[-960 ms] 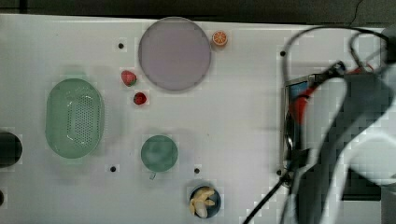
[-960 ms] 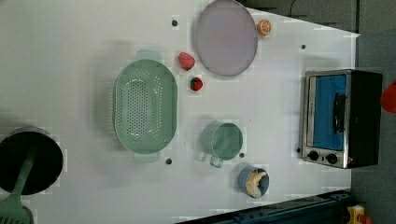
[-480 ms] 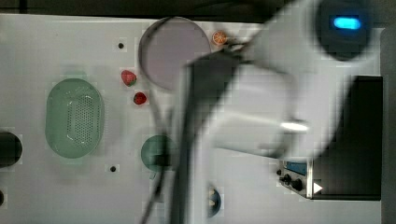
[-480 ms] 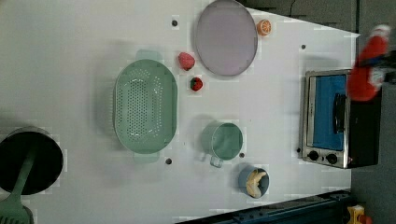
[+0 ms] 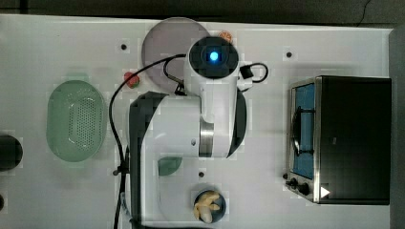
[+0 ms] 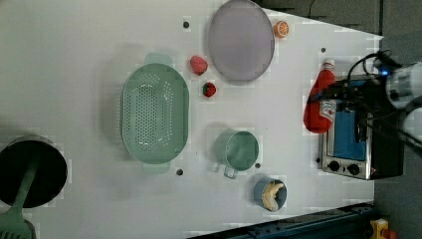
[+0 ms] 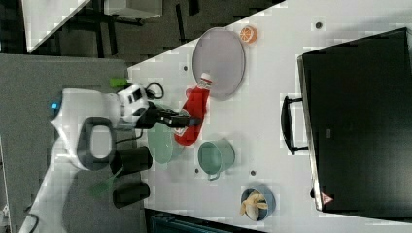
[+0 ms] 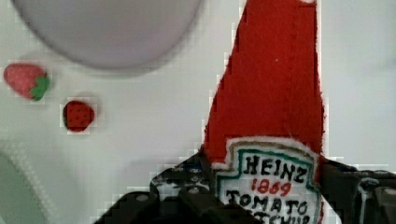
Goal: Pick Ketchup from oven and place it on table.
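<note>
You see the Ketchup (image 6: 320,102) held in the gripper (image 7: 187,121) above the table (image 6: 74,59), just beside the oven (image 6: 361,144) at the left view's right.

The Ketchup (image 8: 273,88) is red with a white, green-edged label; the colander (image 6: 155,120) pale green and perforated; the surface (image 6: 74,59) white.

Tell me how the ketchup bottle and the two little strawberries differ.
The ketchup bottle is far bigger than the strawberries, long and tapering where they are stubby. It is gripped in the robot's hand; the strawberries lie loose on the table. It carries a printed label; they don't. All are red.
</note>
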You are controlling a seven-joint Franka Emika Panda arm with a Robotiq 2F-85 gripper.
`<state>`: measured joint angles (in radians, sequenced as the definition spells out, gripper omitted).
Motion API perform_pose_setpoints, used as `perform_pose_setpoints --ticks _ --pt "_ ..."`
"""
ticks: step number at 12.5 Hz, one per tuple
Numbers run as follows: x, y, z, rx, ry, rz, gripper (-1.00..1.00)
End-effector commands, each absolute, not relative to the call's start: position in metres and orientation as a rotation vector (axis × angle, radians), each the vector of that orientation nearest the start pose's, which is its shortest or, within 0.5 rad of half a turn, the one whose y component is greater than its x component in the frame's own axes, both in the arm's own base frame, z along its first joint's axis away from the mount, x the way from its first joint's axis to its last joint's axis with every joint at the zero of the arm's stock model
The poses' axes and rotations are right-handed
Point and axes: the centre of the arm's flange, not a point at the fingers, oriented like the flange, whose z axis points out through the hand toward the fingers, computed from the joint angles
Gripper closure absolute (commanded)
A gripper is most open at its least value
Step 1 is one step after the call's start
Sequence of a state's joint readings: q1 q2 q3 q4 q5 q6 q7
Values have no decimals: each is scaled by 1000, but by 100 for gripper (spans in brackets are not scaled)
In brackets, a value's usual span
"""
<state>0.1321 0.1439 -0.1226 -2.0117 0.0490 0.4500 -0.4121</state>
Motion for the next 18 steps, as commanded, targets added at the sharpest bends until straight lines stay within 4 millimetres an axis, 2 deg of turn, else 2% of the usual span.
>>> perform_pose_setpoints --ticks 1,5,7,10,11,12,14,15,16,18 --pt "560 -2 357 -3043 741 146 -29" --pt "530 -17 275 -3052 793 219 -29" --pt "515 -20 242 -3054 803 158 -29" --pt "501 -26 207 -3057 822 87 -29" --pt "500 -29 200 -3058 830 67 -35" --pt "500 -30 194 -3058 833 47 -54" --pt "500 -31 192 -3057 840 42 -97" --pt "506 -32 203 -3045 857 8 -100" --pt "513 -34 223 -3018 910 -39 -100" --pt "529 -40 280 -2926 1082 -104 -100"
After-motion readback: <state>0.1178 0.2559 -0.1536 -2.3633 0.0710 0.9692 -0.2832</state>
